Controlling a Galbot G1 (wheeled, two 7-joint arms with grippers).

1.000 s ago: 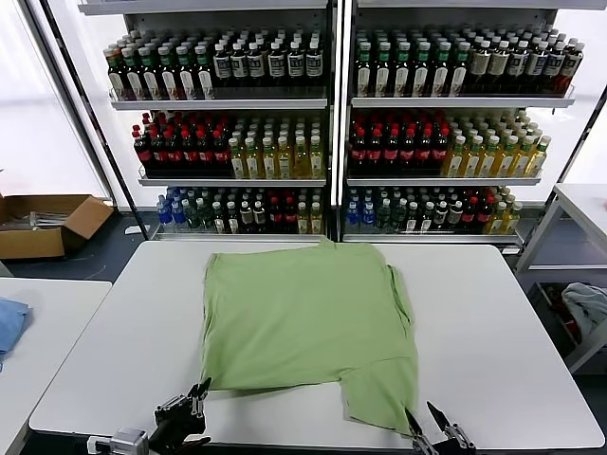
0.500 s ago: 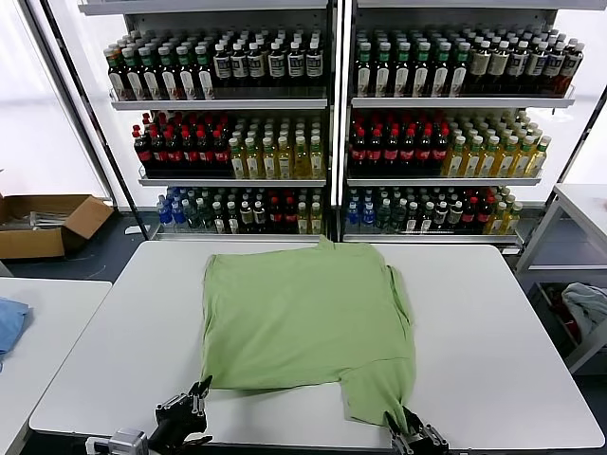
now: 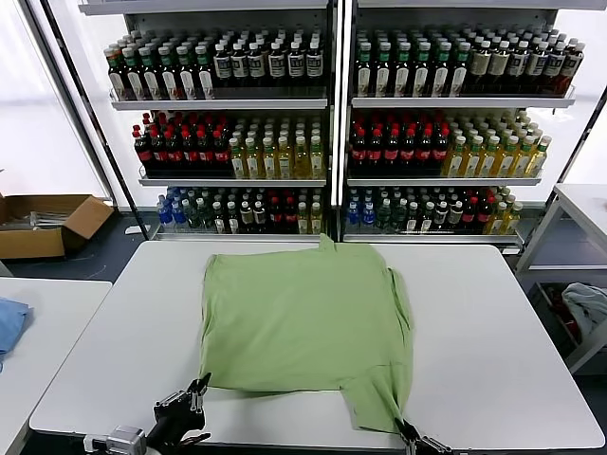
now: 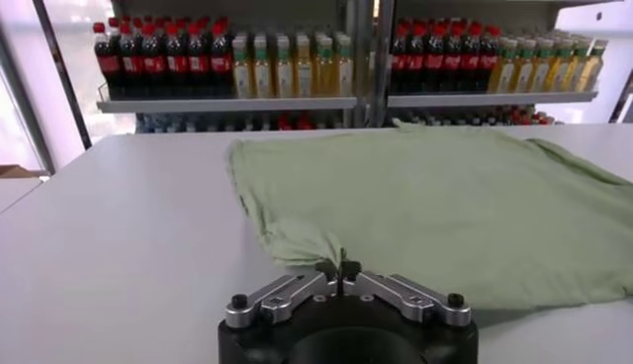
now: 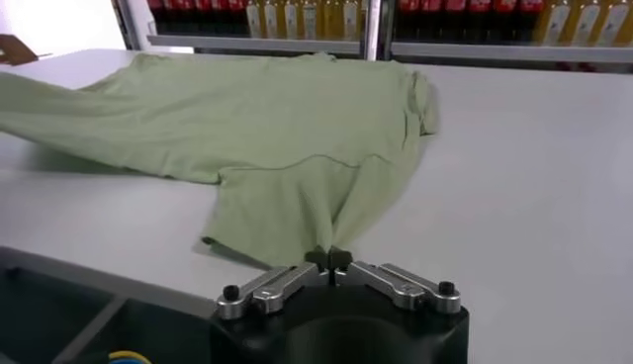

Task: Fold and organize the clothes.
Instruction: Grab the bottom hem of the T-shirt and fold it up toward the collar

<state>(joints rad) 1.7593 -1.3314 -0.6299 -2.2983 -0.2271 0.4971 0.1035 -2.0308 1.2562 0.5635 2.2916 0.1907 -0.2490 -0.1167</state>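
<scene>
Green polo shirt [image 3: 305, 327] shows no readable print; L gripper [image 4: 338, 269] pinches its near-left hem corner & R gripper [image 5: 333, 259] its near sleeve, I see.

Place: shop-like test room
Evidence: 2 tall shelving units [image 3: 332, 114] packed with rows of bottled drinks [image 3: 228, 152]
Foreground: white worktop [image 3: 493, 313]
Side: open cardboard box [image 3: 43, 223] on dark floor
</scene>
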